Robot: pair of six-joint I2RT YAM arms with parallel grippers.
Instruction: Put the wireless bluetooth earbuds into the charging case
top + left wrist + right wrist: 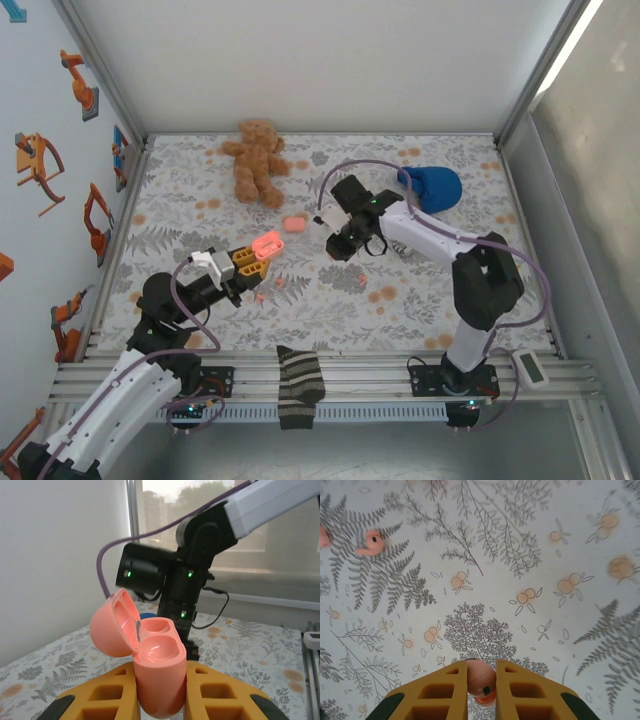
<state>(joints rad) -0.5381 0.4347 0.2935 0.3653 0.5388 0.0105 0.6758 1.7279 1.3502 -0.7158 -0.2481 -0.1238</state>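
Meanwhile, a salmon-pink earbud [480, 679] sits pinched between the yellow fingers of the right gripper [481, 666], whose jaws are drawn narrow around it above the fern-print tablecloth [545, 540]. The left gripper [161, 672] clamps the body of the charging case [157, 650], a glossy, rounded pink plastic shell. Its lid is tipped open to the left of the fingers, and two smooth oval wells, both seemingly empty, face up. By the look of it the pick is made and the insertion is yet to come. The right arm would need to carry the bud to the case and line it up with one well, a tight fit for so small and slick a piece. A second loose earbud [372, 542] lies on the cloth, well ahead and left of the right fingers.
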